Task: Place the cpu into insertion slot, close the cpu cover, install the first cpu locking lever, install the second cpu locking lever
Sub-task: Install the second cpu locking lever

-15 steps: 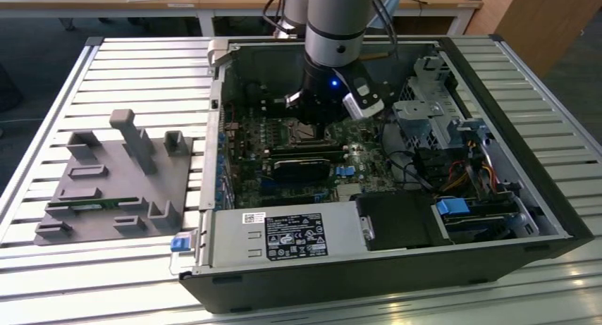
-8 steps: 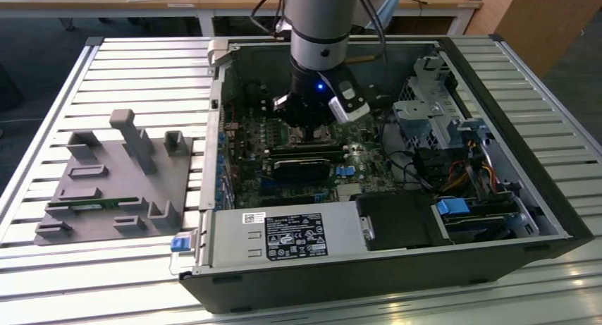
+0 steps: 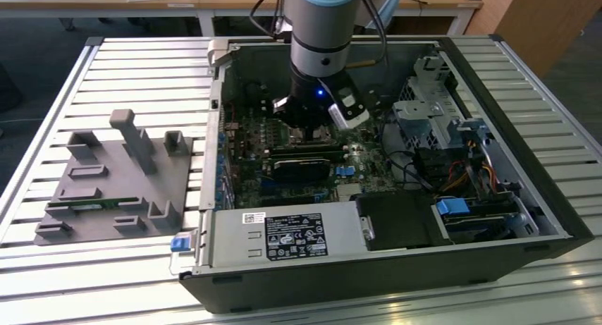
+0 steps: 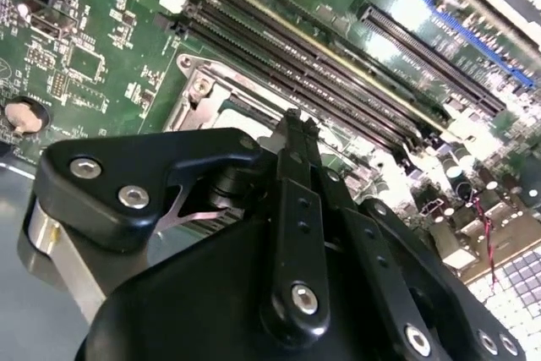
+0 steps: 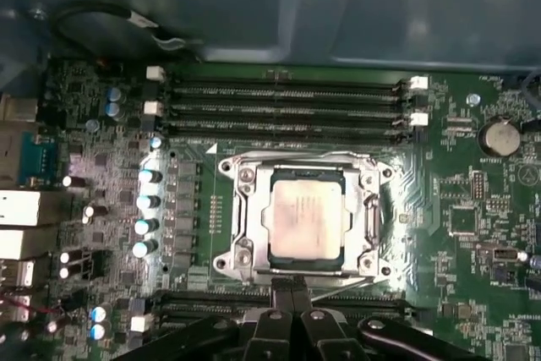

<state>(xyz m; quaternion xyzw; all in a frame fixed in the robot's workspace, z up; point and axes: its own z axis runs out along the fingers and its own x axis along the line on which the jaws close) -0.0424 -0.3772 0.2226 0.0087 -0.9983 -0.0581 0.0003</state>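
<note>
Cpu (image 5: 306,224): seated in insertion slot (image 5: 369,219), cpu cover (image 5: 243,177) down around it, on green motherboard (image 5: 456,209) inside open computer case (image 3: 526,198) on bench (image 3: 141,64). Gripper (image 5: 292,287): just beside socket edge, jaws pressed together, holding nothing.

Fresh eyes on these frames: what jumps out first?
The arm plunging straight down into the open computer case, its gripper just above the motherboard. In the first wrist view, the cpu sits in the insertion slot with the cpu cover closed around it, gripper fingertips at the socket's edge. A grey fixture block lies on the table at the exterior view's left.
</note>
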